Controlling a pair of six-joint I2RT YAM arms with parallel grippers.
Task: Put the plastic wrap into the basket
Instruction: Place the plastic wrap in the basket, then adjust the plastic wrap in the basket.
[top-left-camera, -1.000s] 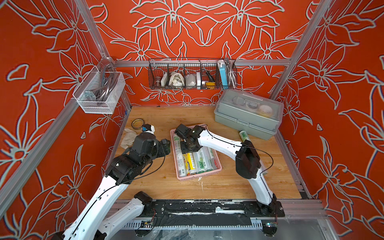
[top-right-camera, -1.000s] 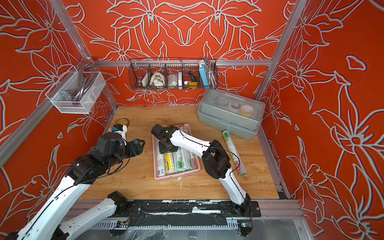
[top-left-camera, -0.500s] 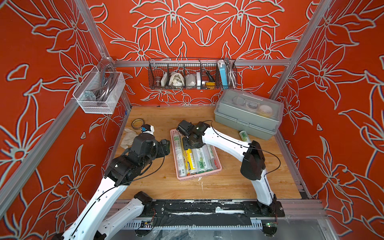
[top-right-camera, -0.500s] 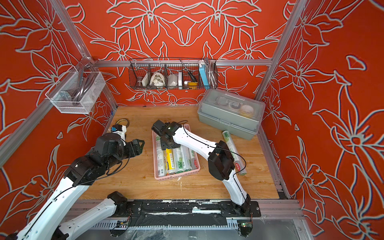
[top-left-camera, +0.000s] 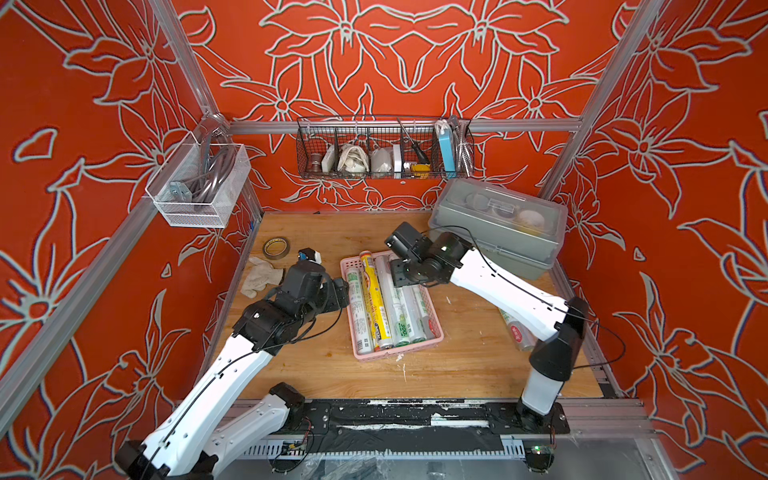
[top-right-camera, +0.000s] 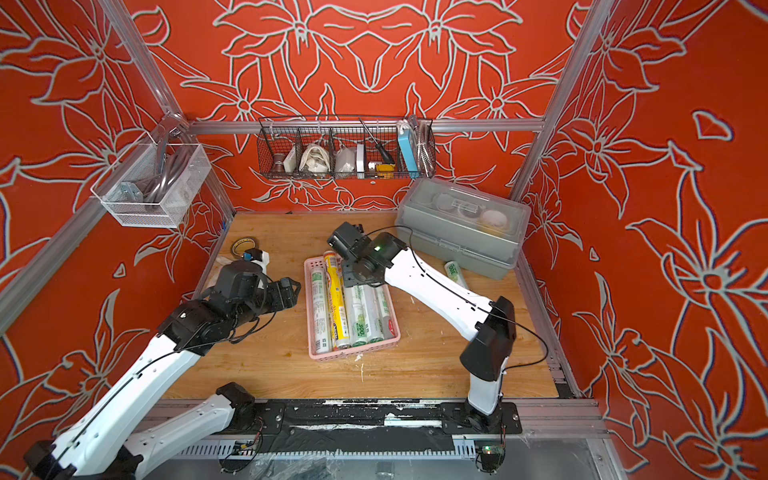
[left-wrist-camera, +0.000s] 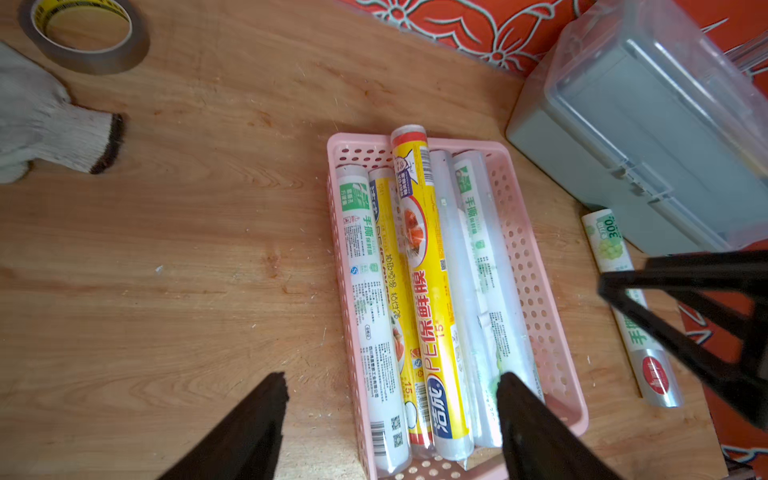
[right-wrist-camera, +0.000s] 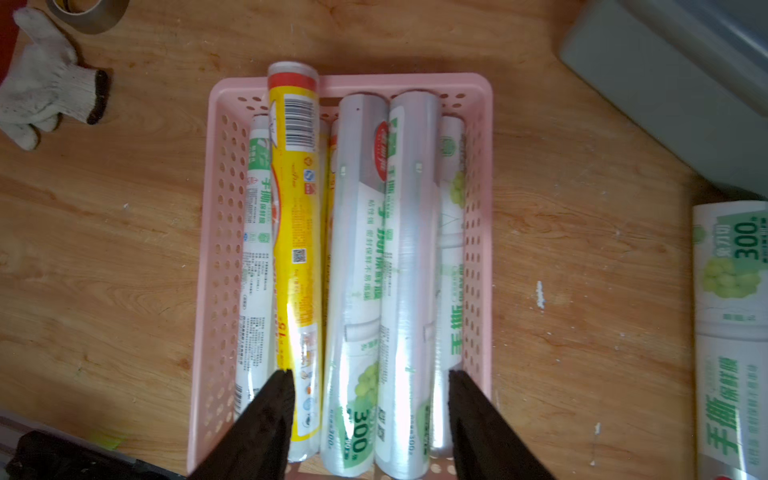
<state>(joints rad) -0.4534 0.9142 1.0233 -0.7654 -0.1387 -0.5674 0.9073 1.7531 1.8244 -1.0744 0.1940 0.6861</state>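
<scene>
The pink basket (top-left-camera: 397, 356) (top-right-camera: 353, 355) lies mid-table and holds several rolls of plastic wrap side by side. A yellow roll (top-left-camera: 374, 293) (left-wrist-camera: 432, 291) (right-wrist-camera: 295, 232) rests on top, its far end poking over the basket's rim. One white-green roll (top-right-camera: 455, 272) (left-wrist-camera: 623, 299) (right-wrist-camera: 731, 332) lies on the table beside the grey box, partly under my right arm. My right gripper (top-left-camera: 400, 275) (right-wrist-camera: 370, 372) hangs open over the basket's far end, holding nothing. My left gripper (top-left-camera: 338, 291) (left-wrist-camera: 390, 378) is open at the basket's left side, empty.
A grey lidded box (top-left-camera: 498, 224) stands at the back right. A brown tape ring (top-left-camera: 275, 248) and a white glove (top-left-camera: 259, 276) lie at the back left. A black wire basket (top-left-camera: 384, 149) and a white mesh basket (top-left-camera: 199, 187) hang on the walls.
My right gripper has drawn back from the rolls toward the far right and stands a little wider. The yellow roll now shows fully in the basket. The left arm has moved slightly toward the basket.
</scene>
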